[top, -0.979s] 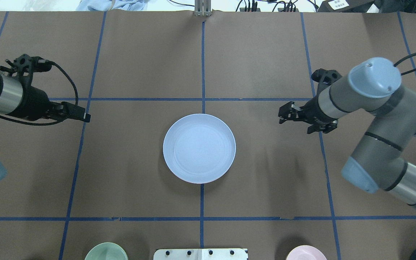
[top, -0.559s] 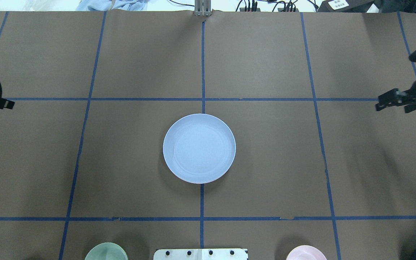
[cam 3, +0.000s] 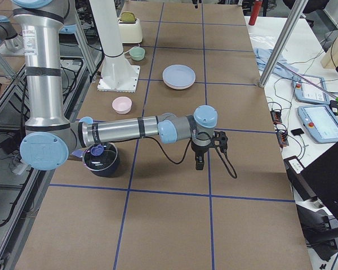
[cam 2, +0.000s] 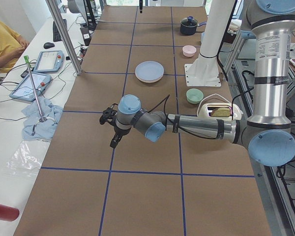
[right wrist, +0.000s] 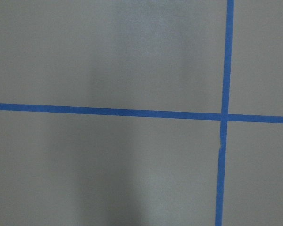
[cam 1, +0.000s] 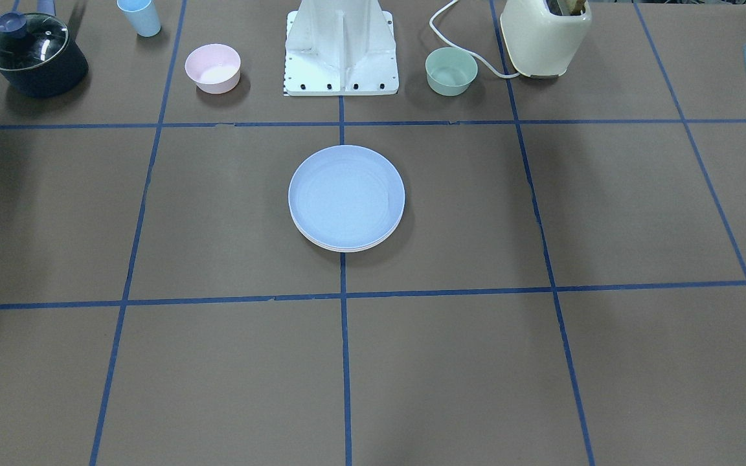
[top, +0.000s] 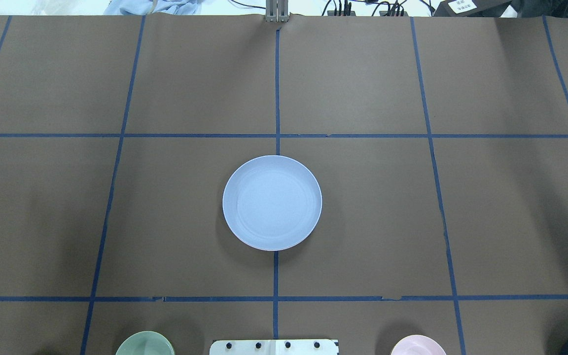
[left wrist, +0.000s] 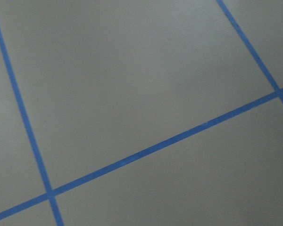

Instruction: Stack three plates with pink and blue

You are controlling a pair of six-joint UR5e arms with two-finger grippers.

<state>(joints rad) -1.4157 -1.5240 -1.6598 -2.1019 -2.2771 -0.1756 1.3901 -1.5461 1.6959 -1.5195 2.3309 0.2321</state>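
The matte blue plate (cam 1: 346, 194) sits topmost (pale rims (cam 1: 347, 248) showing just beneath).

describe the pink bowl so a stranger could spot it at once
Start at the white robot base. In the front-facing view the pink bowl stands just left of it, short of the dark pot. The green bowl right of the base differs only in colour.

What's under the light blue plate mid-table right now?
In the front view, pale rims of plates stacked below peek out beneath the light blue round plate. The rest is covered, so their colours and count cannot be told.
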